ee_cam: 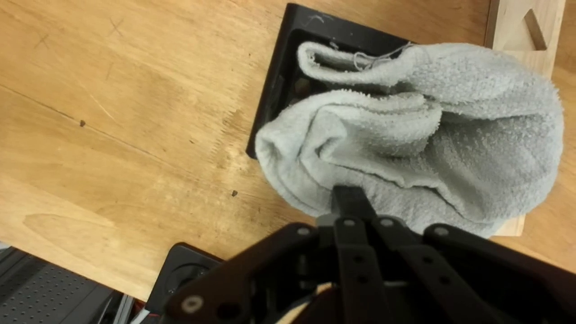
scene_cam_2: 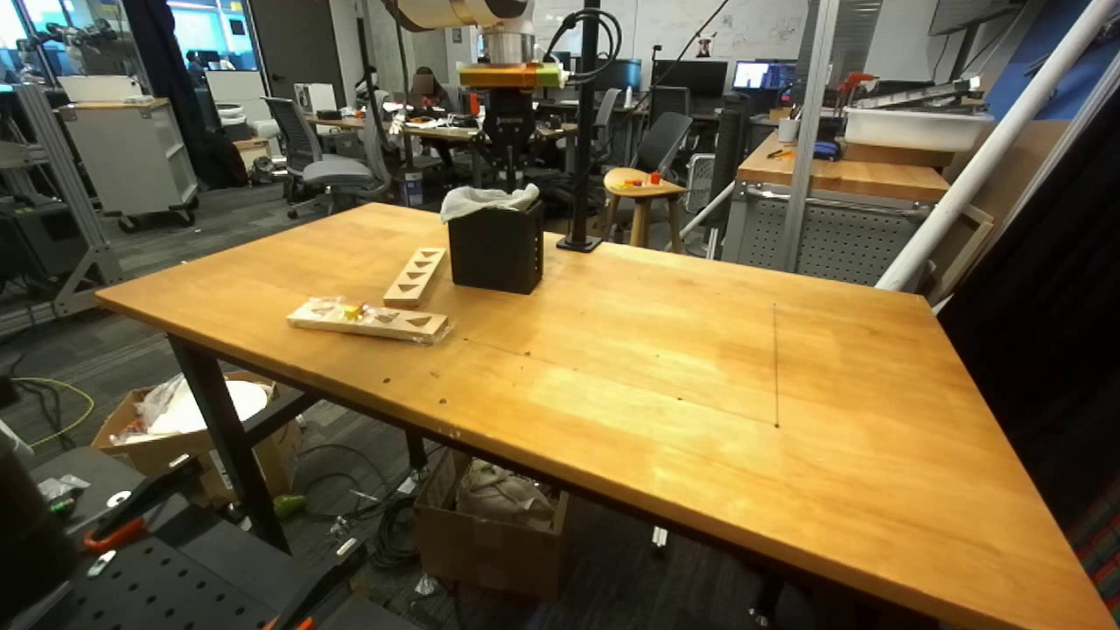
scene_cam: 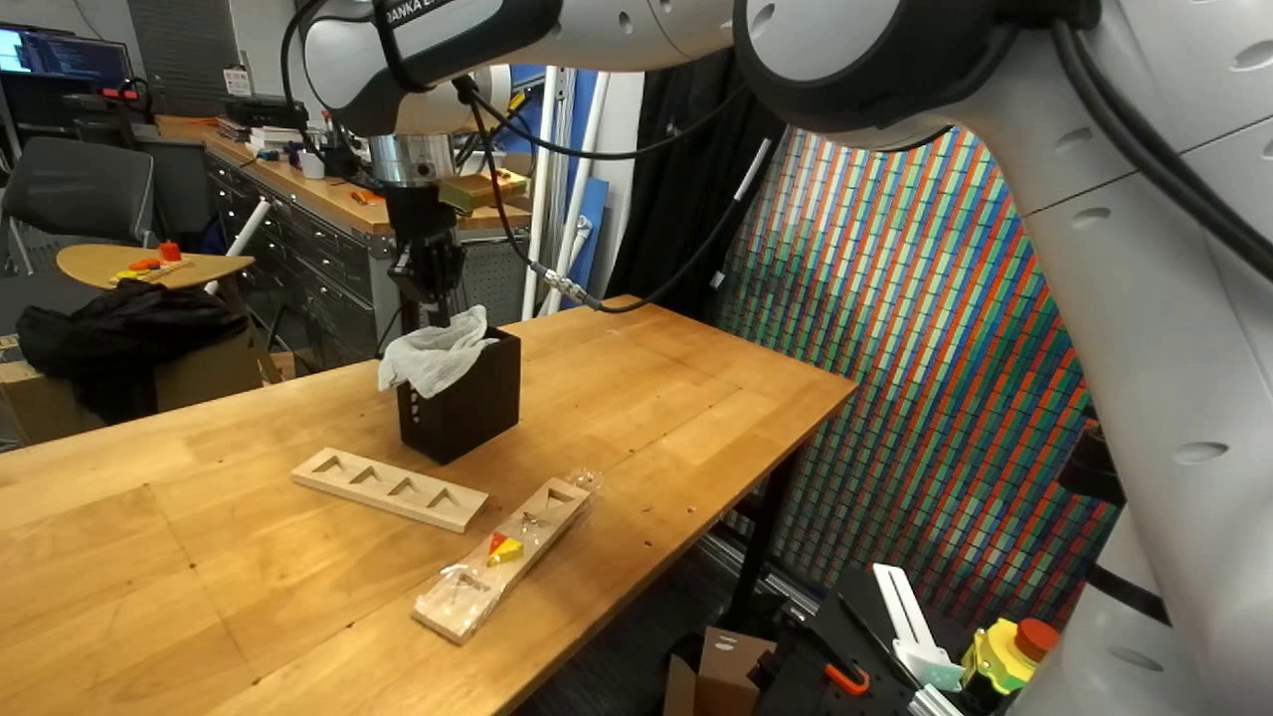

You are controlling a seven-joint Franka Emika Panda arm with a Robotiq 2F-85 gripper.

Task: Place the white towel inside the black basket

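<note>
We have the white towel [ee_cam: 486, 112] bunched across the mouth of the black basket [scene_cam: 465, 410], spilling over its rim on the side toward a pale wooden block [scene_cam: 388, 491]. At the basket's rim our claw [ee_cam: 349, 198] points down, fully closed by the towel's edge; whether it pinches any, we cannot tell.

In an exterior view the camera looks down over the desk [scene_cam: 676, 398] from close beside the arm [scene_cam: 1144, 328]. In an exterior view the lens faces down across the desk toward a distant whiteboard [scene_cam_2: 770, 26]. The black basket [scene_cam: 467, 398] and white towel [scene_cam: 433, 363] fall within both exterior views; the wrist view, nearest, points steeply down past the fingers [ee_cam: 353, 202] onto them.
</note>
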